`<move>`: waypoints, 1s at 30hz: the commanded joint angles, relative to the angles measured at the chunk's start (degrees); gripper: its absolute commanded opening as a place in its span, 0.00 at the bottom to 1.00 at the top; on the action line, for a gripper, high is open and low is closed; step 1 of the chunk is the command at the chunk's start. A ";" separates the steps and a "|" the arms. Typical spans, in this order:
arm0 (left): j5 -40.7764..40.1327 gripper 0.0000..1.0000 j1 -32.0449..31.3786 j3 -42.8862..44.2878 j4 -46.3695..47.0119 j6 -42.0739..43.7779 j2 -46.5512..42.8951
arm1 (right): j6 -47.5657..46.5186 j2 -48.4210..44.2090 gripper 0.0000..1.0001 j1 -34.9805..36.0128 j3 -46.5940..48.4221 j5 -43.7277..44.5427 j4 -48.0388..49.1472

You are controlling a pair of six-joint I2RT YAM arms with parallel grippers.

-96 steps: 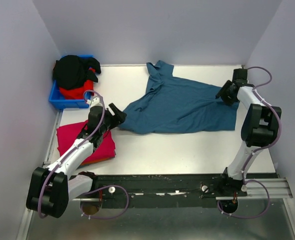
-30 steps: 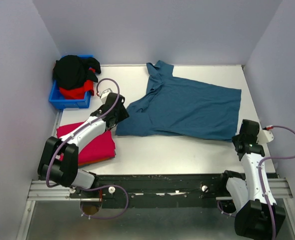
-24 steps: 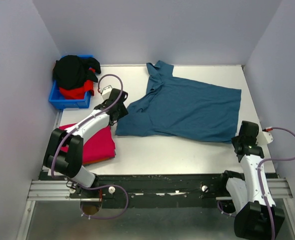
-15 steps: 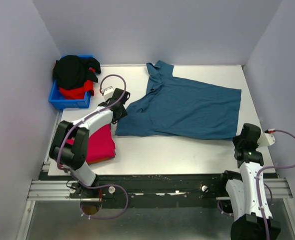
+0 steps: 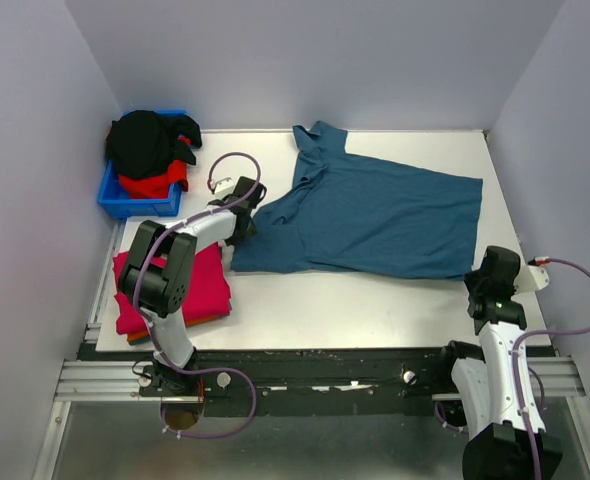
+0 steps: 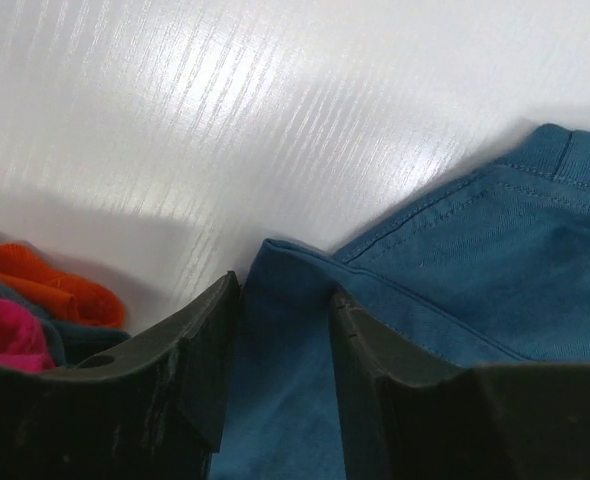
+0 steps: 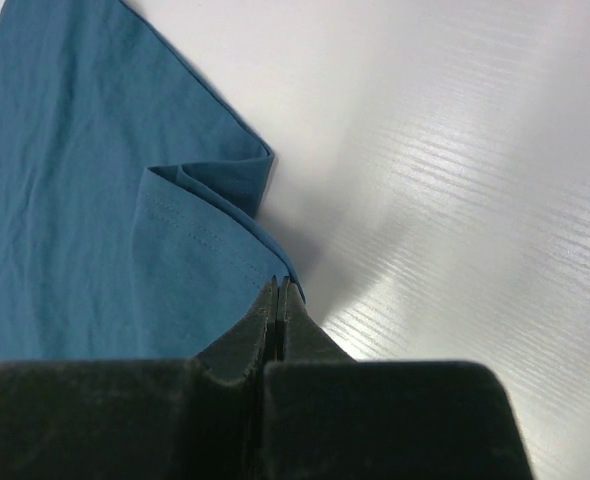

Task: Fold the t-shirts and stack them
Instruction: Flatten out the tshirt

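Over at the far left corner of the tabletop [image 5: 355,300] sits a small blue bin [image 5: 140,209], heaped above its rim. A bundled black t-shirt [image 5: 145,140] lies on top, and a red t-shirt [image 5: 150,185] shows beneath it at the near side.

Outside the bin, the large teal-blue t-shirt [image 5: 375,215] lies spread across the middle and far right of the tabletop, a little rumpled along its left side. By the near left edge lies a folded crimson-pink t-shirt [image 5: 207,290]. The left wrist view shows an orange t-shirt [image 6: 45,285] peeking out beside it.

From where I stand, the left gripper [image 5: 243,215] is down at the teal-blue shirt's left corner. Its jaws stand apart with the folded corner of cloth between them. I cannot tell whether they press on it.

The right gripper [image 5: 490,270] is near the right edge of the tabletop, at the shirt's near right corner. Its jaws are pressed together, and their tips sit right at the hem, where the cloth folds over on itself. I cannot make out any cloth caught between them.
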 commanded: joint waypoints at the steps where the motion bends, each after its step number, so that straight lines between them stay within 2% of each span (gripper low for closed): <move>1: 0.73 0.46 1.32 0.99 0.37 -1.16 2.22 | -0.18 -0.12 0.01 -0.48 -1.07 -0.09 1.78; 3: 2.93 0.38 2.11 0.20 2.12 -1.34 3.01 | -0.27 0.05 0.01 -0.48 -1.07 -0.27 1.95; 5: 3.82 0.35 2.64 -0.16 2.57 -1.60 3.72 | -0.27 0.32 0.01 -0.40 -1.07 -0.27 1.95; 8: 3.47 0.19 3.08 -0.51 3.10 -1.60 3.11 | -0.27 0.58 0.01 -0.48 -0.99 -0.45 2.13; 9: 2.60 0.17 3.08 -0.51 2.66 -1.60 2.41 | -0.27 0.58 0.01 -0.48 -0.98 -0.53 2.13; 11: 0.49 0.21 2.99 -0.25 1.69 -1.34 0.57 | -0.62 0.84 0.01 -0.40 -0.72 -0.53 2.13; 14: -1.19 0.43 2.91 0.54 0.12 -0.02 -1.11 | -0.79 1.37 0.01 -0.48 -0.37 -1.06 2.04; 16: -1.80 0.48 2.91 0.81 -0.59 0.51 -1.20 | -0.88 1.72 0.01 -0.48 -0.02 -1.24 2.13; 24: -0.40 0.43 3.96 2.56 -0.86 0.51 0.90 | -1.15 2.25 0.01 -0.48 -0.28 -1.94 2.65; 30: 1.70 0.46 4.57 1.60 2.12 1.47 -0.93 | -1.41 2.87 0.01 -0.48 -0.37 -2.38 3.19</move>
